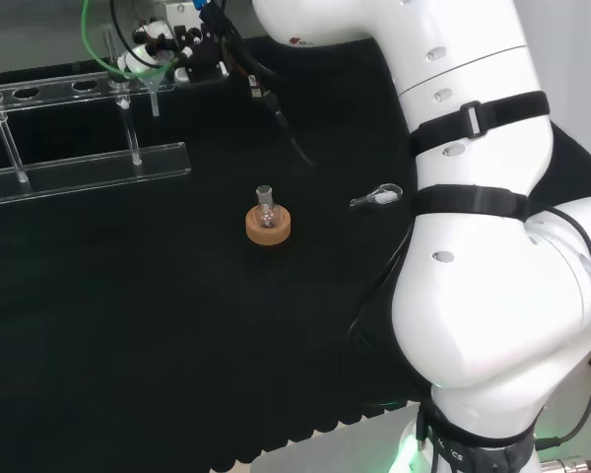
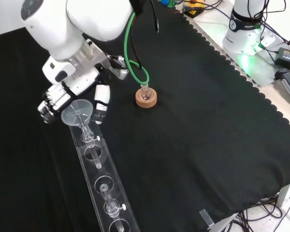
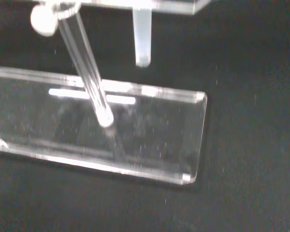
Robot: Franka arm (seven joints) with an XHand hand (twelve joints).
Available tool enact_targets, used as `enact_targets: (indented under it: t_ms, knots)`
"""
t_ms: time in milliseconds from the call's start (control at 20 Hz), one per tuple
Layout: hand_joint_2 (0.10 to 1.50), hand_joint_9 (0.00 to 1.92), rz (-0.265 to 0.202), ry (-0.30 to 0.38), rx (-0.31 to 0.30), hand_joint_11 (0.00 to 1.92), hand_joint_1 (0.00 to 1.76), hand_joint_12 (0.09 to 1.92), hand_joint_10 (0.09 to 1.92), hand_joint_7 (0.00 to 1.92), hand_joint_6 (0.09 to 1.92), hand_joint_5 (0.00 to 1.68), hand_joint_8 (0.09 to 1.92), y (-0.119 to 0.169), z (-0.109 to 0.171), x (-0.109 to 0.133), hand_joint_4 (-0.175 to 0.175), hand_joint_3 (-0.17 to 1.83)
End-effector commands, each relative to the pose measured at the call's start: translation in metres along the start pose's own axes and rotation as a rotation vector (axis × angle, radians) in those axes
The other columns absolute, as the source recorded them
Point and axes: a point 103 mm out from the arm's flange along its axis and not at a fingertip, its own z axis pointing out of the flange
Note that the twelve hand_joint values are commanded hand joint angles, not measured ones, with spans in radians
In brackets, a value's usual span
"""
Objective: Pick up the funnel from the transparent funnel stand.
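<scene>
Funnel seated in end hole of clear funnel stand, stem hanging through. Hand at funnel bowl, fingers either side; contact and curl unclear, grasp state undetermined. Small flask on cork ring, well apart.

Clear funnel sits upright, wide mouth up, its thin stem dropping through the end hole of the transparent funnel stand. That stand is a long clear rack with a row of holes, running along the desk's left side in the front view.
</scene>
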Motion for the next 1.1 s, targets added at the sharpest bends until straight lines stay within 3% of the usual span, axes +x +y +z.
enact_targets:
  t_ms: [50,200,350,500,650,700,800,950,1000,1100]
  knots:
    - [0.87,0.02,-0.021,-0.042,0.023,0.00,0.14,1.27,0.09,0.00,0.09,0.00,0.09,0.004,0.020,0.000,0.062,0.00]
    - [0.87,0.09,-0.015,-0.041,0.022,0.04,0.13,1.52,0.09,0.00,0.09,0.00,0.09,0.008,0.024,0.004,0.057,0.00]
    - [0.87,0.02,0.001,-0.040,0.029,0.07,0.13,1.55,0.33,0.00,0.09,0.00,0.09,0.011,0.026,0.004,0.056,0.00]
    - [0.87,0.00,-0.005,-0.024,0.032,0.08,0.13,1.55,0.41,0.00,0.09,0.00,0.09,0.007,0.024,-0.016,0.055,0.00]
    - [0.87,0.00,-0.011,-0.038,0.022,0.10,0.13,1.55,0.46,0.00,0.09,0.00,0.09,0.007,0.025,-0.019,0.054,0.00]
    - [0.87,0.00,-0.030,-0.036,0.001,0.16,0.13,1.54,0.58,0.00,0.09,0.00,0.09,0.008,0.025,-0.014,0.052,0.00]
    - [0.87,0.10,-0.039,-0.032,-0.027,0.33,0.13,1.50,0.79,0.00,0.09,0.03,0.09,0.011,0.026,-0.006,0.043,0.00]
    - [0.88,0.34,-0.036,-0.042,-0.054,0.58,0.14,1.40,0.91,0.09,0.09,0.09,0.09,0.013,0.029,-0.006,0.026,0.00]
    - [0.88,0.42,-0.036,-0.045,-0.062,0.65,0.14,1.36,0.90,0.10,0.09,0.12,0.14,0.014,0.029,-0.005,0.020,0.00]
    - [0.88,0.55,-0.043,-0.052,-0.078,0.75,0.14,1.33,0.88,0.06,0.09,0.16,0.46,0.014,0.030,-0.007,0.010,0.01]
